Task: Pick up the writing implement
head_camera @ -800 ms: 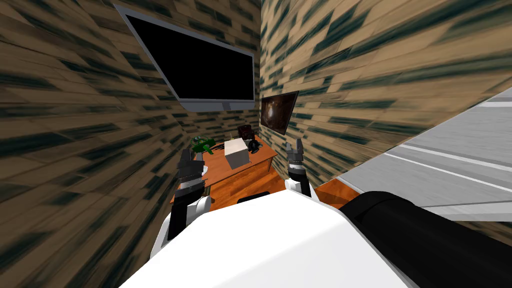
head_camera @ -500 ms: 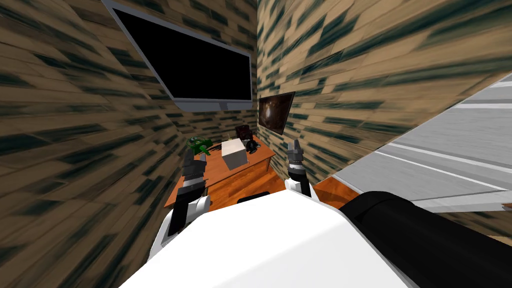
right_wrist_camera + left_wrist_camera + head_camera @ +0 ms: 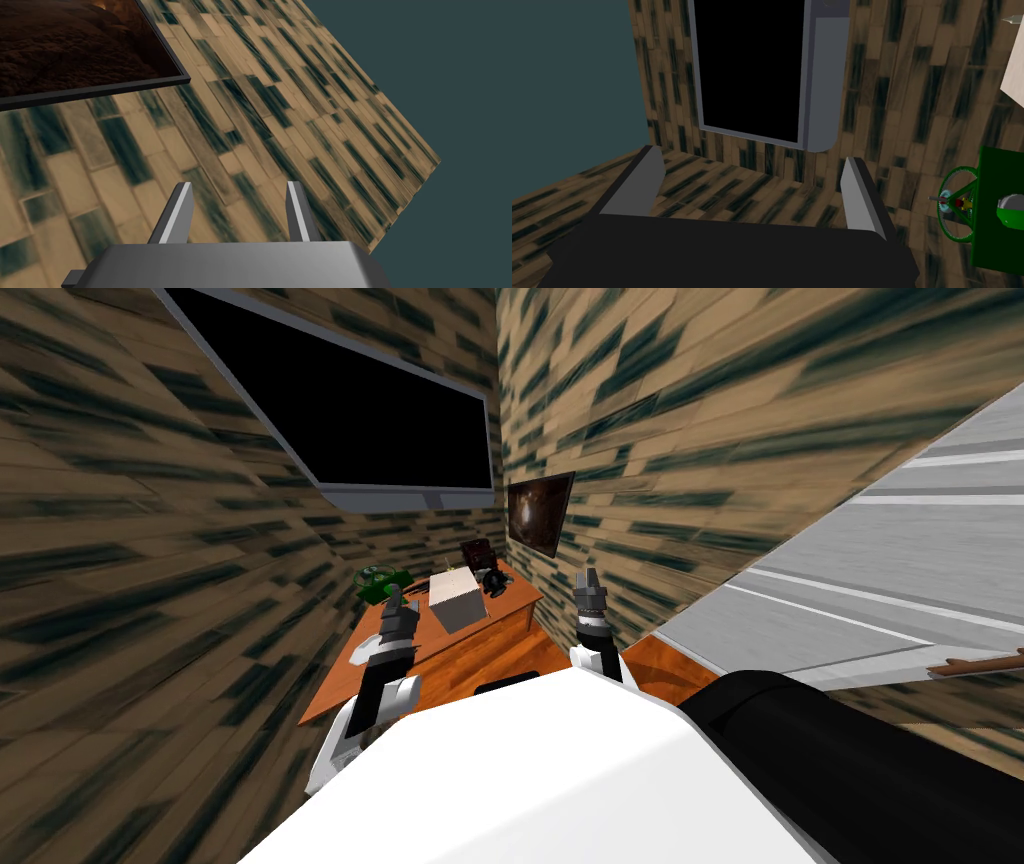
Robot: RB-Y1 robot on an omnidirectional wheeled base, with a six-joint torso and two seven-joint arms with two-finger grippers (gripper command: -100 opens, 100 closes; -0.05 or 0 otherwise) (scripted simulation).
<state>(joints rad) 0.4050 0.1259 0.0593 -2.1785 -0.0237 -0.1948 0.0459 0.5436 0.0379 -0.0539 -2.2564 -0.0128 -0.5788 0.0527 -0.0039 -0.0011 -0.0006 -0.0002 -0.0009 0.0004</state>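
Plainly, left jaws stood wide, right jaws narrower; reaching across the orange wooden worktop (image 3: 505, 596) risked toppling the white box (image 3: 455, 600).

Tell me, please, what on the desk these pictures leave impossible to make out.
- Pen: head view, too small to pick out among the dark clutter on the desk.
- Green gadget: left wrist view, cut off by the edge.
- White box: head view, hides the desk behind it.
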